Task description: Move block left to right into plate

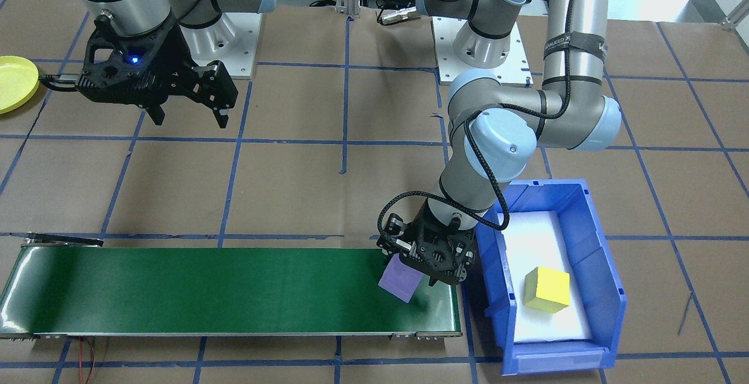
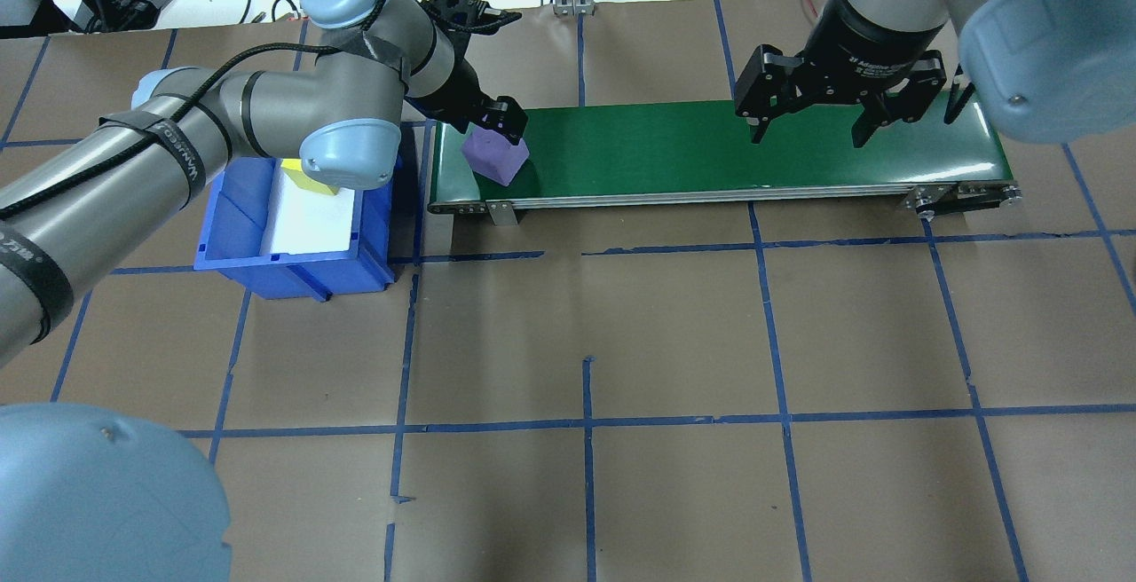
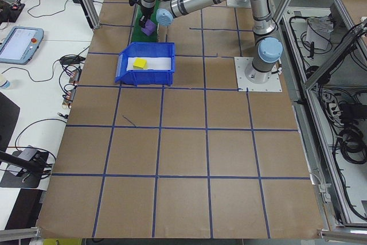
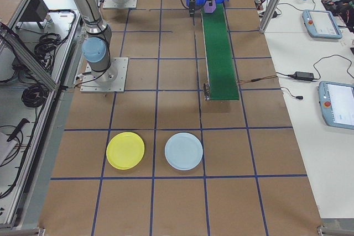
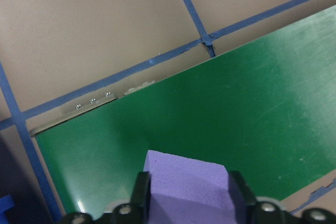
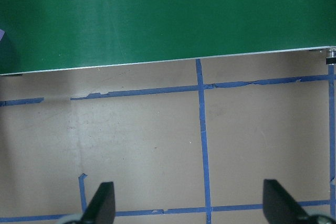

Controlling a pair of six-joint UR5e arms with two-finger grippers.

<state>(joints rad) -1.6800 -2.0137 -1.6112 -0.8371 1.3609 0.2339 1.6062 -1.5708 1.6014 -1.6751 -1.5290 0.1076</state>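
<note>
Brown paper ruled into squares by blue tape covers the desk [image 2: 674, 334], across which a long green conveyor belt [image 1: 234, 290] runs. We see the left pincer [image 1: 422, 271] clenched on a purple foam cube [image 1: 400, 279], holding it tilted at the belt's end nearest the blue rectangular plastic bin [image 1: 597, 267]; whether the cube's lower edge already touches the belt we cannot tell. The right pincer [image 2: 809, 125] hangs released and empty over the desk beside the belt's middle, its jaws spread wide.

We judge the task to be at an early stage: the cube is out of the bin and at the belt, but its release, its transfer to the right arm, and its delivery all remain.

The bin, lined with a white foam pad [image 1: 544, 273], holds one yellow foam cube [image 1: 546, 289]. The small round bright-yellow plastic plate [image 4: 125, 150] lies bare on the desk, well apart from the belt, just beside a round pale-blue plate [image 4: 183, 151], also bare.
</note>
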